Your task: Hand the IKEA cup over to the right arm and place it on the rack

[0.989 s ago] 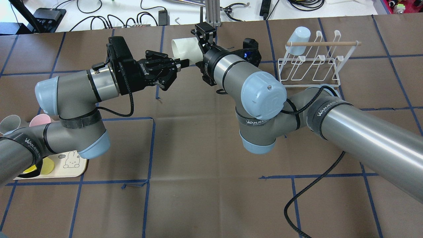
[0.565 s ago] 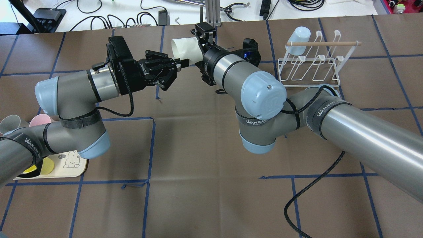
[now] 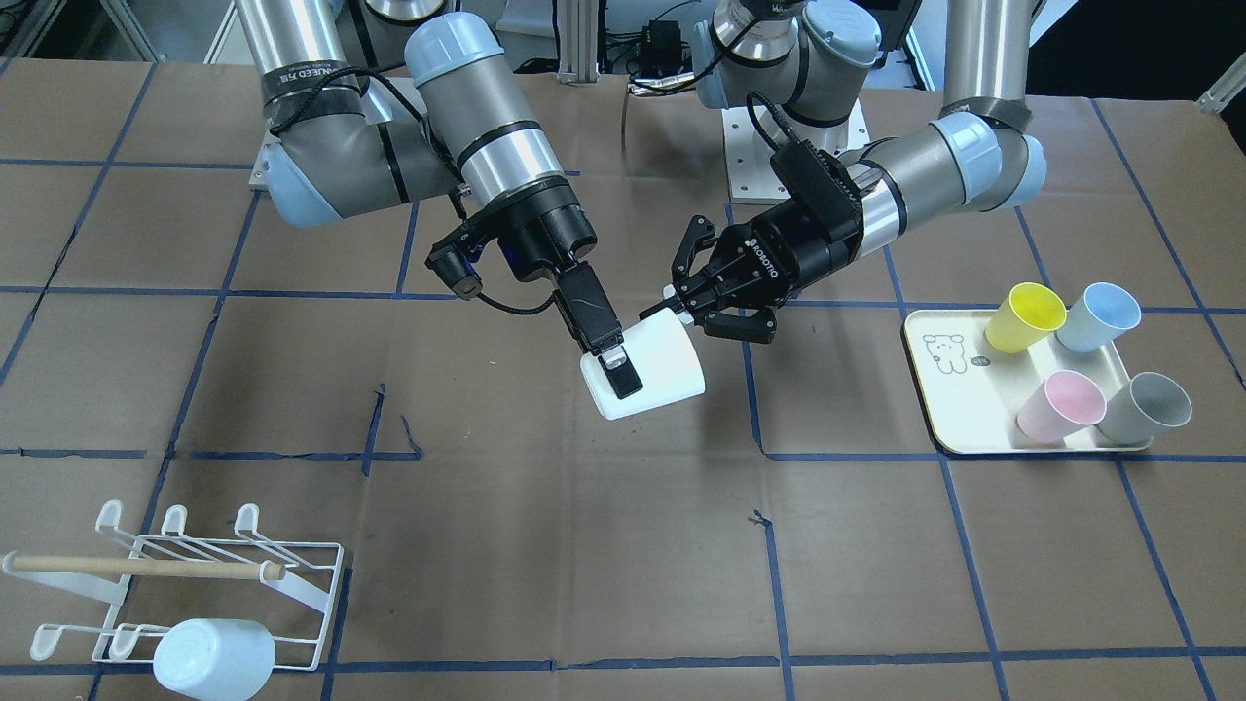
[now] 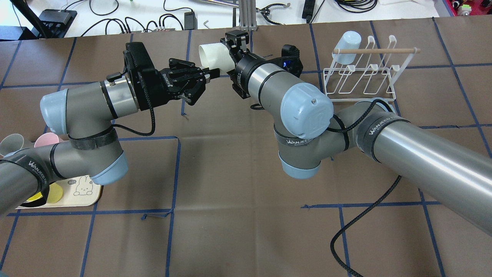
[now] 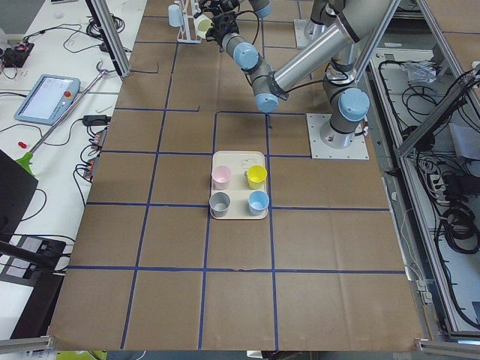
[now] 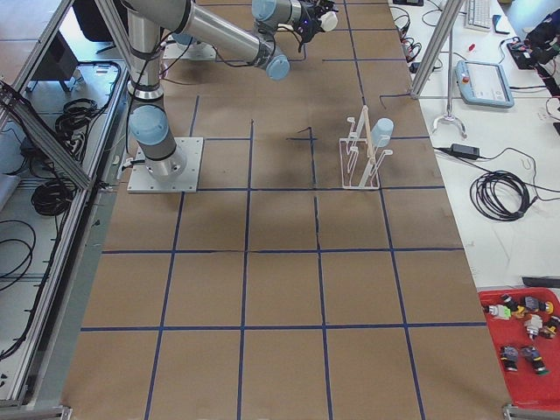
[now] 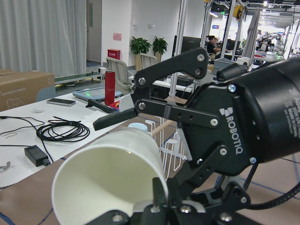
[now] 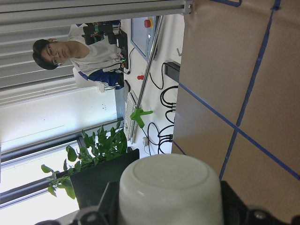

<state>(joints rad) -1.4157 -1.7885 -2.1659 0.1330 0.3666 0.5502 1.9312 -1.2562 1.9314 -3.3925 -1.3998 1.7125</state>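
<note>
A white cup (image 3: 662,365) hangs on its side in mid-air between my two grippers, over the middle of the table. My right gripper (image 3: 633,375) is closing on the cup's body near its base, with one finger (image 3: 611,362) across the side. My left gripper (image 3: 670,304) is shut on the cup's rim from the other side. The overhead view shows the cup (image 4: 211,54), the left gripper (image 4: 209,74) and the right gripper (image 4: 230,54). The left wrist view looks into the cup's mouth (image 7: 108,178). The white wire rack (image 3: 234,570) with its wooden dowel stands far to the right arm's side.
A pale blue cup (image 3: 214,657) hangs upturned on one prong of the rack. A cream tray (image 3: 949,409) on the left arm's side holds yellow (image 3: 1022,316), blue (image 3: 1095,316), pink (image 3: 1061,404) and grey (image 3: 1149,407) cups. A black cable (image 4: 365,219) trails on the table.
My right gripper has begun to close on the white cup. The left arm has not visibly moved.
</note>
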